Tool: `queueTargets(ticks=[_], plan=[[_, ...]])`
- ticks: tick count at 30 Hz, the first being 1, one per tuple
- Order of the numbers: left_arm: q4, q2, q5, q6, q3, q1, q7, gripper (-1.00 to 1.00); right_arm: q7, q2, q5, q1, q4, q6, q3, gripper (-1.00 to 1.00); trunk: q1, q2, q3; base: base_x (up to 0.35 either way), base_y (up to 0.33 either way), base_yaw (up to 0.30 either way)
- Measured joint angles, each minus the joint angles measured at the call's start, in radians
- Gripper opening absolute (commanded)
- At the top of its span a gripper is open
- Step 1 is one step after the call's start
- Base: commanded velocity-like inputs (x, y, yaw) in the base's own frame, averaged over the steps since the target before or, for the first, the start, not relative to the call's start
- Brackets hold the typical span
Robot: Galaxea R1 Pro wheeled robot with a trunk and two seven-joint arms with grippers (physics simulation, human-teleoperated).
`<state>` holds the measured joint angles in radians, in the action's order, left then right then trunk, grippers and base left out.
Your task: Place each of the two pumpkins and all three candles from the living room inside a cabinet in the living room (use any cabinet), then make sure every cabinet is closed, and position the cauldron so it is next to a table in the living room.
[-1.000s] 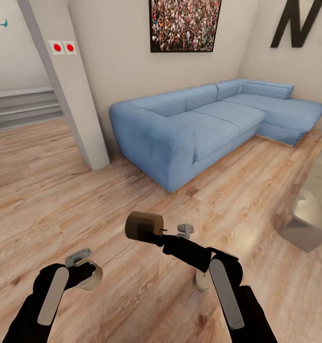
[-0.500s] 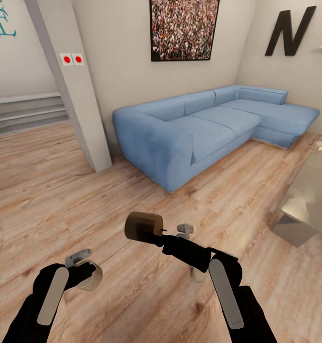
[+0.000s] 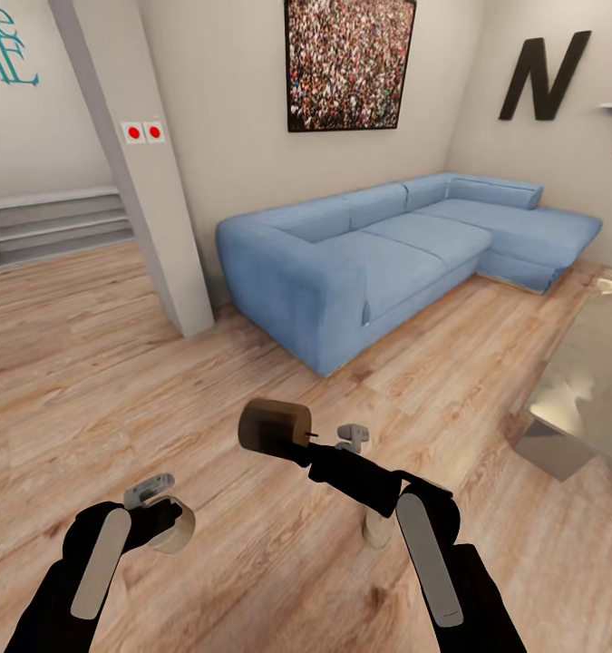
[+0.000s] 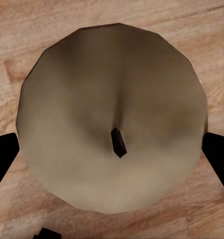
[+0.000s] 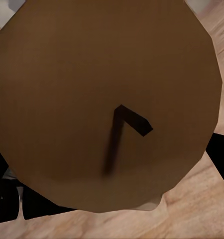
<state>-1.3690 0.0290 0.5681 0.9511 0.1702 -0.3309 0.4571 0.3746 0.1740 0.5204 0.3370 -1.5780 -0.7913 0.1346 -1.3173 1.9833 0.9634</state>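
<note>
the view has swung, so the blue sofa sits lower; the left gripper and right gripper each stay clamped on a candle, cabinet unseen.

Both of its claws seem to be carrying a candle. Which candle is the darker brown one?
The candle in the right gripper: that darker candle is deep brown and lies sideways, wick towards the arm. The candle in the left gripper, the paler candle, is beige.
</note>
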Motion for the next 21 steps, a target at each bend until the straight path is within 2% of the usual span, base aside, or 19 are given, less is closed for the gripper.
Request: queueTargets(ticks=[5, 17, 21], plan=[[0.0, 0.0, 0.0, 0.0, 0.0, 0.0, 0.0, -1.0, 0.0, 0.0, -0.001, 0.0, 0.001, 0.0, 0.0, -1.0, 0.015, -0.028, -0.018, 0.0, 0.0, 0.0], [-0.001, -0.001, 0.0, -0.004, -0.002, 0.0, -0.001, -1.0, 0.0, 0.0, -0.004, 0.0, 0.0, 0.006, 0.001, -1.0, 0.015, -0.028, -0.022, 0.0, 0.0, -0.001], [-0.001, -0.001, -0.001, -0.007, -0.003, 0.0, -0.003, -1.0, 0.0, 0.0, -0.004, 0.0, 0.001, 0.006, 0.0, -1.0, 0.015, -0.028, -0.022, 0.0, 0.0, -0.156]])
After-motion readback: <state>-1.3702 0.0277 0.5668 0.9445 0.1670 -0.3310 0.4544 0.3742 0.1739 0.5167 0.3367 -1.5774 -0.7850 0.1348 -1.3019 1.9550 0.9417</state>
